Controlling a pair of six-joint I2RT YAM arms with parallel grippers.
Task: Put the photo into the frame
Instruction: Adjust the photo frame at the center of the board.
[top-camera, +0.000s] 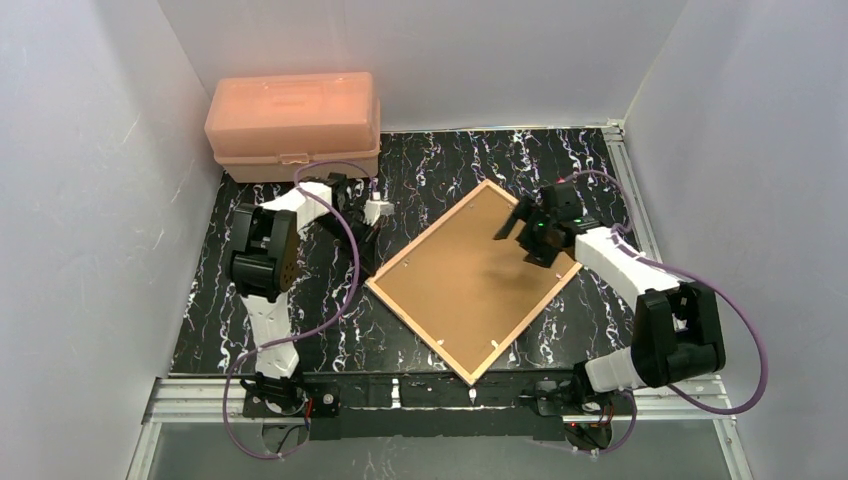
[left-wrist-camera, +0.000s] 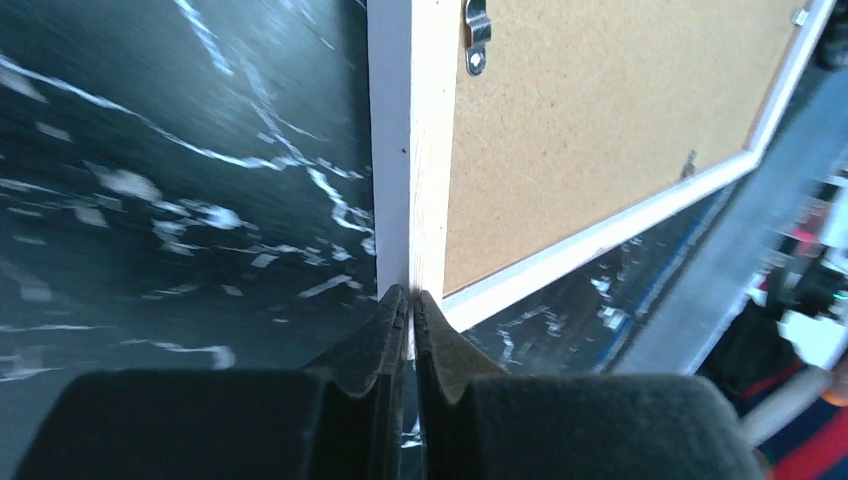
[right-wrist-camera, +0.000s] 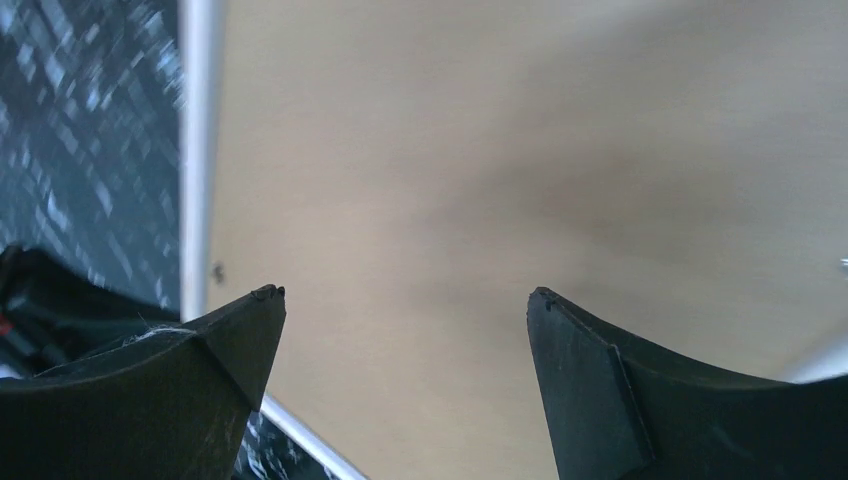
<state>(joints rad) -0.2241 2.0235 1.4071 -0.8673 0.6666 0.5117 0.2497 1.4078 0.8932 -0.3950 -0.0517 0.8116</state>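
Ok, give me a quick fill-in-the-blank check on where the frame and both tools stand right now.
1. The frame lies with its ___ side up.
2. The right tool hangs ___ above the backing board.
3. The left tool is ___ at the frame's corner.
4. The ___ box sits in the far left corner of the table.
Missing words: back; open; shut; pink.

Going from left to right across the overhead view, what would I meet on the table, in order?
In order: left arm → left gripper, at the frame's left corner → frame, back up → right arm. The pink box overlaps the left arm and the right gripper hangs over the frame, so both are left out.
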